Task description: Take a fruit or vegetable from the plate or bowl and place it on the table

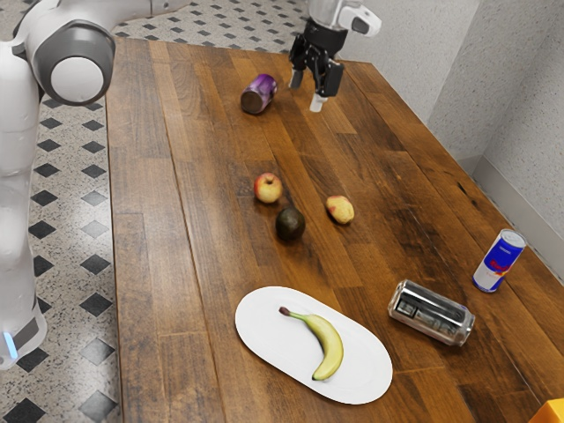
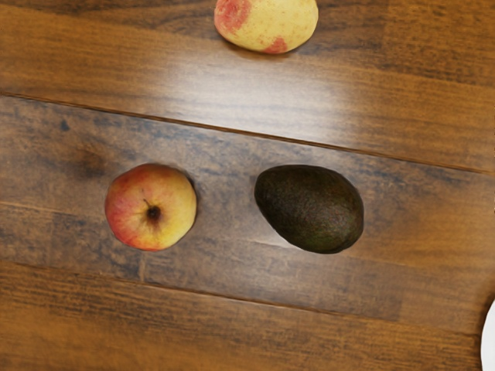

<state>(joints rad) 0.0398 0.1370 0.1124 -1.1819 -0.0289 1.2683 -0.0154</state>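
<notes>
Banana (image 1: pixel 331 345) sits on plate (image 1: pixel 269 333) atop wooden table (image 1: pixel 150 264), diamond-patterned floor (image 1: pixel 72 220) below.

Brown plank table (image 1: pixel 220 264): wood look, visible grain, pale sheen where light lands. White oval plate (image 1: pixel 264 344): smooth. Silver cylindrical can (image 1: pixel 432 313) lying down: shiny metal. Blue-and-silver upright can (image 1: pixel 500 262): metallic, smooth. Dark egg-shaped avocado (image 2: pixel 309 209): finely pebbled, low sheen. Round red-and-yellow apple (image 2: pixel 151 207): smooth skin. Curved yellow banana (image 1: pixel 328 344): smooth, fairly matt

Ylw banana (image 1: pixel 329 342), curved, greenish nr stem, flat on wht plate (image 1: pixel 364 374).
</notes>
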